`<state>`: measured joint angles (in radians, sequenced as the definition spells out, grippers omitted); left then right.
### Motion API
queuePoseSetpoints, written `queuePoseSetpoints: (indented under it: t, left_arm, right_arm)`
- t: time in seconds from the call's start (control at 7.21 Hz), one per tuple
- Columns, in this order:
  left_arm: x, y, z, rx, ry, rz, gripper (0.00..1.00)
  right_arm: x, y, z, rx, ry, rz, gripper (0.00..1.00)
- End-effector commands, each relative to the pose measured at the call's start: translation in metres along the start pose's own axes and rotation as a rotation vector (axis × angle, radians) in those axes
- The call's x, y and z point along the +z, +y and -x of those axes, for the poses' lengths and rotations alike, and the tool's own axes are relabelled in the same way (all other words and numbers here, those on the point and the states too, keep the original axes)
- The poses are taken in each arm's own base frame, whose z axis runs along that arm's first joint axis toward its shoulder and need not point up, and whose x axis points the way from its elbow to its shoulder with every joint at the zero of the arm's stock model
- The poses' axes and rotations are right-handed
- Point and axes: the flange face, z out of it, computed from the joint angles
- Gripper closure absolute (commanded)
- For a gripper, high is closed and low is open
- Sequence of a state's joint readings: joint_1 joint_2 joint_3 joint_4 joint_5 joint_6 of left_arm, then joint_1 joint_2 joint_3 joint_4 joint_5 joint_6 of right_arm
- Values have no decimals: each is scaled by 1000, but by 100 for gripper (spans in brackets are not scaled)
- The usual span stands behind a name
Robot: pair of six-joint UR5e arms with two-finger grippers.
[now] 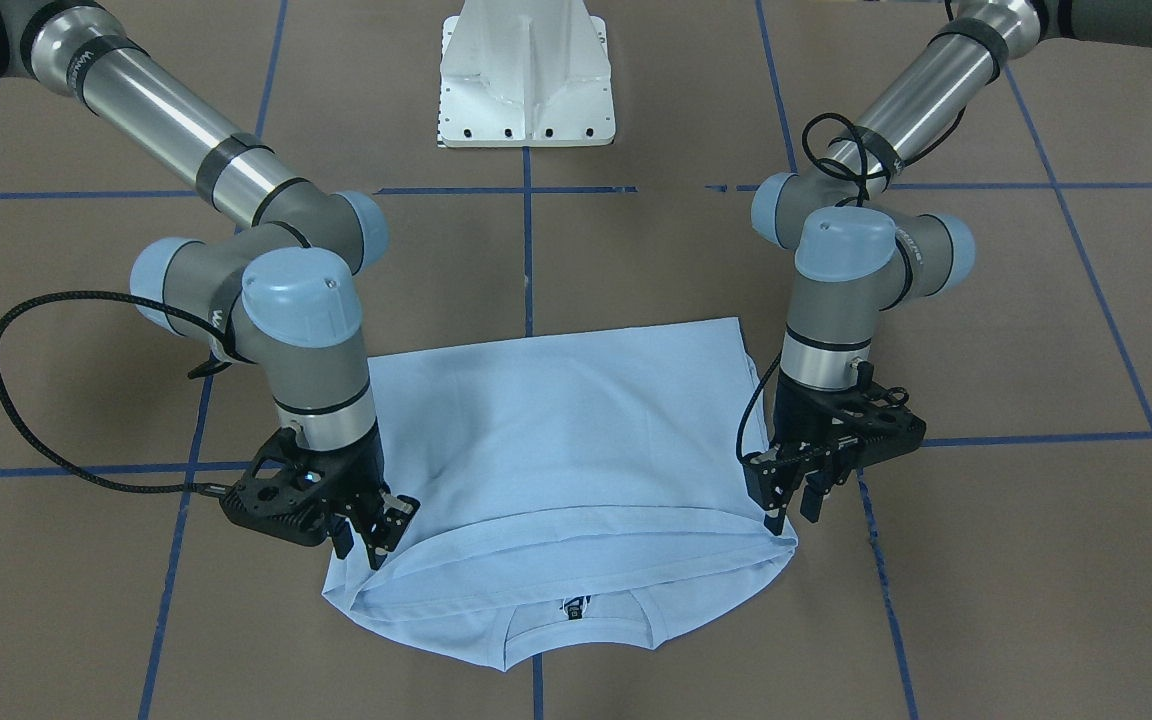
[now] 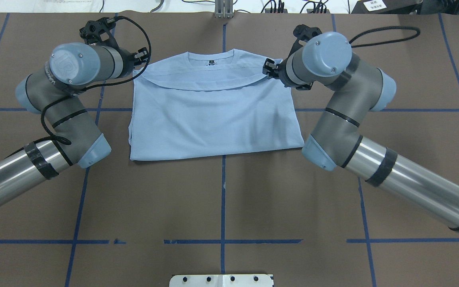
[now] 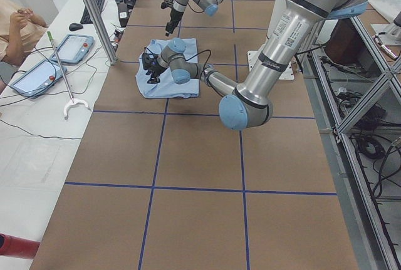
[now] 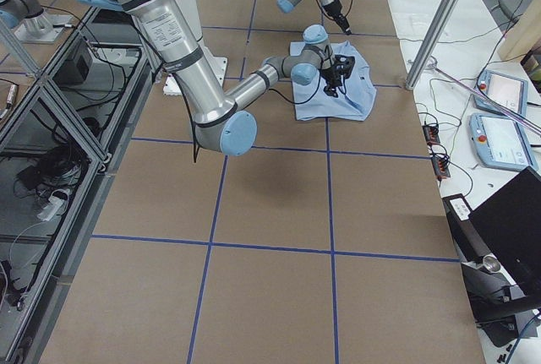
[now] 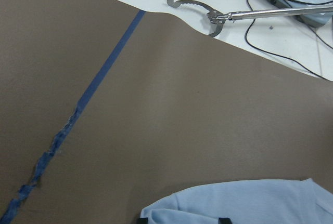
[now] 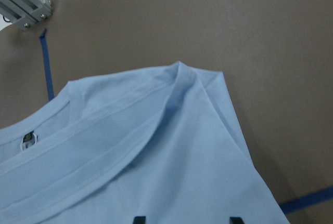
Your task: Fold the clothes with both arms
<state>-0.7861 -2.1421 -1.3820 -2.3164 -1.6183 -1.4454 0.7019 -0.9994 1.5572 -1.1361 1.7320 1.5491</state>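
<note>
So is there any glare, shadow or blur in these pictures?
Front-facing view: even light, white glare streaks along the metal tube of the right arm, soft shadow under the folded edge of the T-shirt. Overhead view: same sheen on that arm. Right wrist view: stitching clear, no blur. Side views: clear, but the T-shirt looks tiny.

The left arm [image 2: 66, 119] is extended forward and bent at the elbow, and its wrist is turned so that the left hand [image 1: 792, 510] is pointed downward. Its fingers [image 1: 774, 518] are held apart, with nothing gripped between them. The right arm [image 2: 341, 123] is posed as a mirror of it on the other side. The right hand [image 1: 359, 548] is likewise pointed down, with the fingers spread and nothing clasped. The two hands are kept well apart and low.
</note>
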Motion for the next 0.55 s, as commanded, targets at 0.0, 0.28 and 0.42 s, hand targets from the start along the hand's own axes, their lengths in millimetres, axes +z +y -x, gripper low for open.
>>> queuePoseSetpoints:
  t: [0.0, 0.28, 0.42]
  left_arm:
    - [-14, 6, 7, 24, 138, 63, 59]
    - [-29, 5, 0, -33, 170, 62, 0]
    - [-29, 6, -1, -37, 170, 64, 0]
  right_arm:
    - [-34, 51, -55, 59, -14, 58, 30]
    - [-8, 82, -80, 97, 54, 74, 29]
    - [-1, 82, -91, 107, 79, 71, 28]
